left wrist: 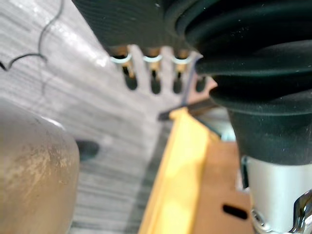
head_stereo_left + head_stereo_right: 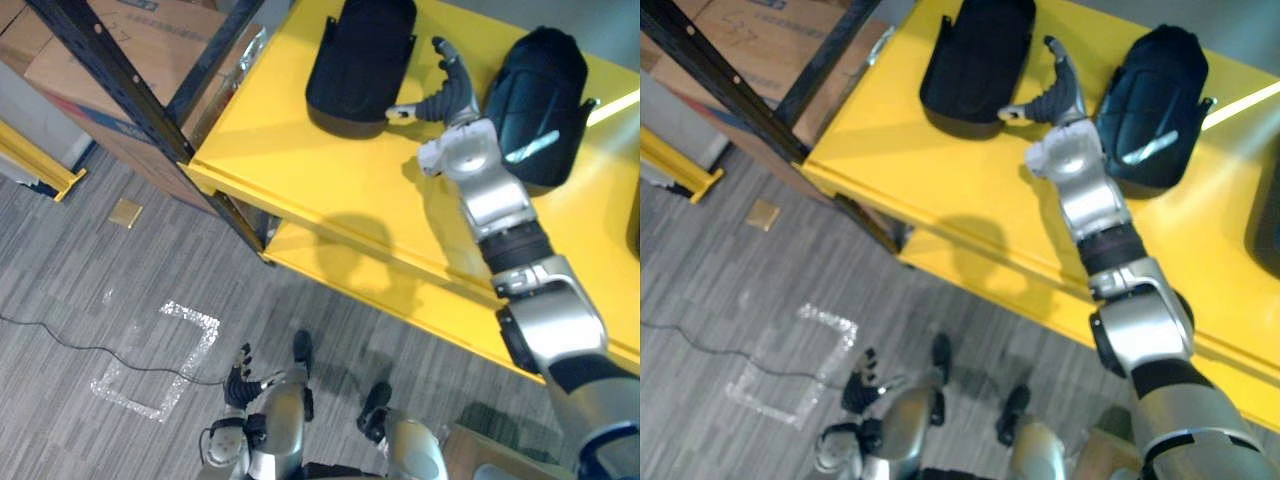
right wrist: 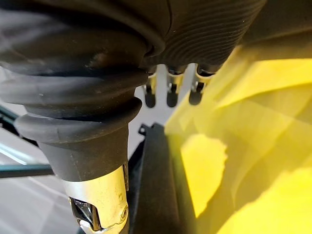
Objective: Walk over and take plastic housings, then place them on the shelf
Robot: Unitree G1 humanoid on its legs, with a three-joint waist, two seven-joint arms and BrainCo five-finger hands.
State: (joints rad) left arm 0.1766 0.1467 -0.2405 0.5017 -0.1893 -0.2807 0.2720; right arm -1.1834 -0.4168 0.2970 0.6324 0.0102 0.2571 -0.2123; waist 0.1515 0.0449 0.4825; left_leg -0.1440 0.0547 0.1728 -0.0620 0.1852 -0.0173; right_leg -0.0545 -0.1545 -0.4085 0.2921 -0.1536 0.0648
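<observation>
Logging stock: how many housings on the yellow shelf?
2: one housing left of the right hand, one right of it. A dark shape at the right edge may be a third.

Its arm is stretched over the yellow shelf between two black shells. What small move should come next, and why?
Probably draw the right hand back off the yellow shelf. Its fingers are straight and hold nothing, and the left housing and the right housing already lie on the shelf on either side of it. The left hand hangs open by the left leg.
</observation>
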